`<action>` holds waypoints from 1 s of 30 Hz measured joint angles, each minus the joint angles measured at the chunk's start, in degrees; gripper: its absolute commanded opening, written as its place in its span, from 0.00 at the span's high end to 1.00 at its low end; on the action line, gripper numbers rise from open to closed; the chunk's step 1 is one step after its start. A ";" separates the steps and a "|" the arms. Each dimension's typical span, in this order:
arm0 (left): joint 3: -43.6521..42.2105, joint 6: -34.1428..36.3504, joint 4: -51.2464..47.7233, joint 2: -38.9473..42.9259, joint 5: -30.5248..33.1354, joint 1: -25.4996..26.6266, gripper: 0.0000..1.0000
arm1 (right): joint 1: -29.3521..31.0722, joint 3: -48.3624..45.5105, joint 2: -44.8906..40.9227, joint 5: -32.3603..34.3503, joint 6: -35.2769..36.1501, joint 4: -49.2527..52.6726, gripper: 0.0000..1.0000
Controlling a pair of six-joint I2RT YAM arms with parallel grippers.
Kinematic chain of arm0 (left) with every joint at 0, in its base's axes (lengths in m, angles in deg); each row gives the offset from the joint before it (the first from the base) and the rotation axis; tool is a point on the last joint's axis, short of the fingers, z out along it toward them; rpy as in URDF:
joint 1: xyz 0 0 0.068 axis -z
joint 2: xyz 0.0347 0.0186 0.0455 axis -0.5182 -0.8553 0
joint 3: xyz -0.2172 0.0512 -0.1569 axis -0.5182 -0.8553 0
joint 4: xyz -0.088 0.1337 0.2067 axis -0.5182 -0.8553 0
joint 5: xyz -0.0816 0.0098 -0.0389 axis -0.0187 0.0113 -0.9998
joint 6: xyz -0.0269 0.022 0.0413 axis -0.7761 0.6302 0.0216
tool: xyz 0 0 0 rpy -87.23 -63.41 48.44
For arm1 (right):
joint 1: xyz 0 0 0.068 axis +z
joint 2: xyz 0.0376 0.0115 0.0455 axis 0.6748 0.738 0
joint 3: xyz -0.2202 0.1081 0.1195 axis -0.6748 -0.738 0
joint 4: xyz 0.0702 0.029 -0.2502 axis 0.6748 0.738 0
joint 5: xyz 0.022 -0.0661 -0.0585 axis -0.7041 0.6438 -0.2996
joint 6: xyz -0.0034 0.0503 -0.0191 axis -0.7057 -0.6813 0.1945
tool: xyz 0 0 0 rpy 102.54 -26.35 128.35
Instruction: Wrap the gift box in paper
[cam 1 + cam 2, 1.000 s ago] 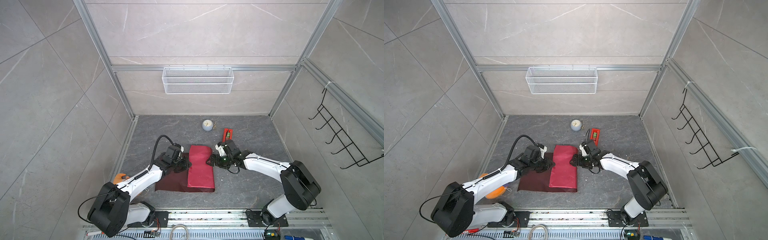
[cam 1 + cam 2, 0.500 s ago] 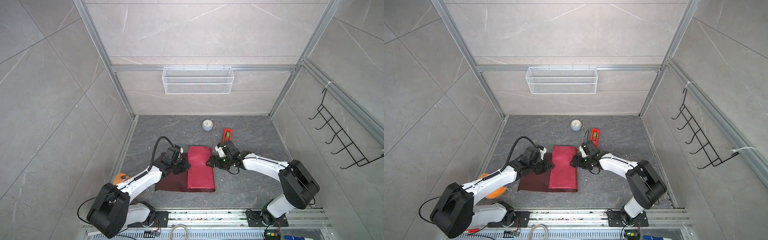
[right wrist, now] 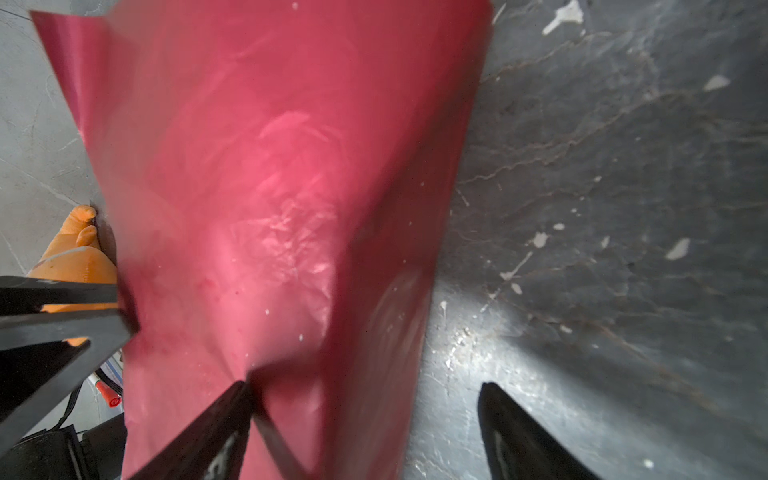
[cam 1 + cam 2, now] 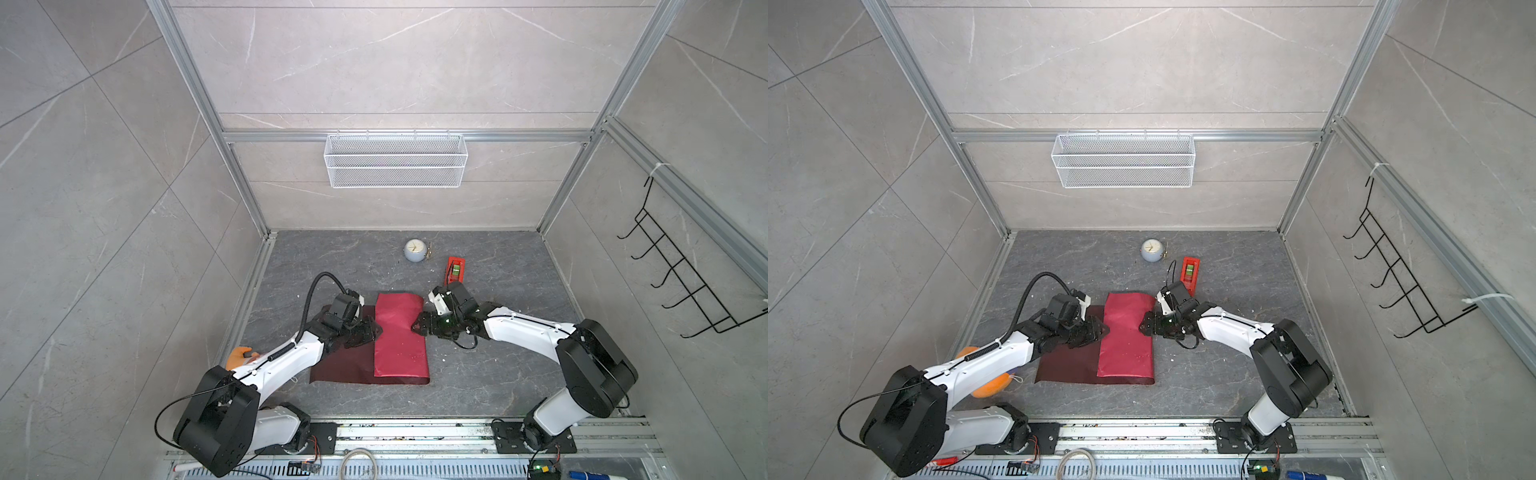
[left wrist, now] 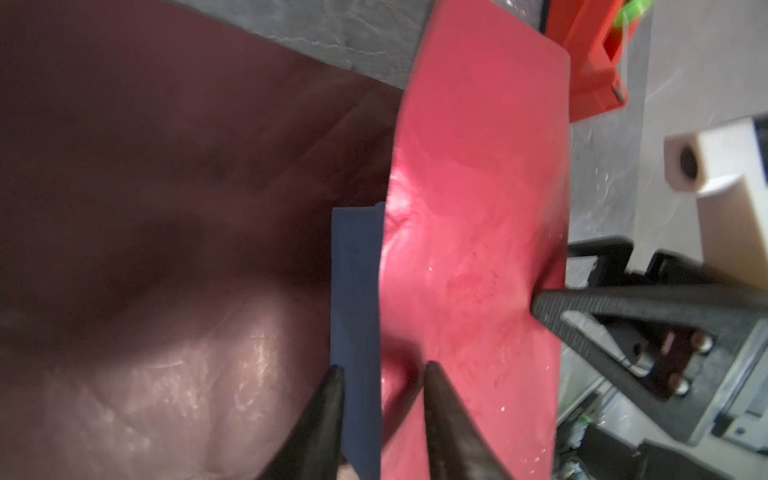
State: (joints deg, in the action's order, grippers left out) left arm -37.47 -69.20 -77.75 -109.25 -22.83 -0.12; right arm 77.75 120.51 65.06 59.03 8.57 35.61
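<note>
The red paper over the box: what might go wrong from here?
No tape shows on the paper flap, and the left gripper has open jaws, so the flap may spring back off the gift box, whose blue edge shows. The right gripper, one finger on the paper's edge, could crease or drag it.

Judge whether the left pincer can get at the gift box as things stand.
Probably yes. The left pincer, jaws apart, sits right at a bare blue strip of the gift box; the paper covers the rest, but nothing blocks that strip.
</note>
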 measured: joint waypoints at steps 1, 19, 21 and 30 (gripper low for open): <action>0.02 -0.04 -0.20 0.00 0.17 -0.02 0.48 | 0.02 0.00 0.00 0.04 0.04 0.00 0.14; 5.73 -1.14 -0.22 -9.44 -4.87 1.73 0.48 | 0.31 0.33 0.35 0.37 0.42 -0.20 0.14; 5.51 -1.49 0.04 -9.46 -5.22 1.90 0.55 | 0.33 0.33 0.35 0.39 0.44 -0.20 0.14; 4.74 -2.62 2.84 -9.90 -6.80 1.60 0.73 | 0.46 3.23 2.14 1.77 2.40 1.57 0.13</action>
State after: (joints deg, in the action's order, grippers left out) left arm -32.73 -71.83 -74.90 -119.15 -29.62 1.47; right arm 78.21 123.75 67.20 60.80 10.97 37.19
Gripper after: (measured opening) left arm 0.323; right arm 0.868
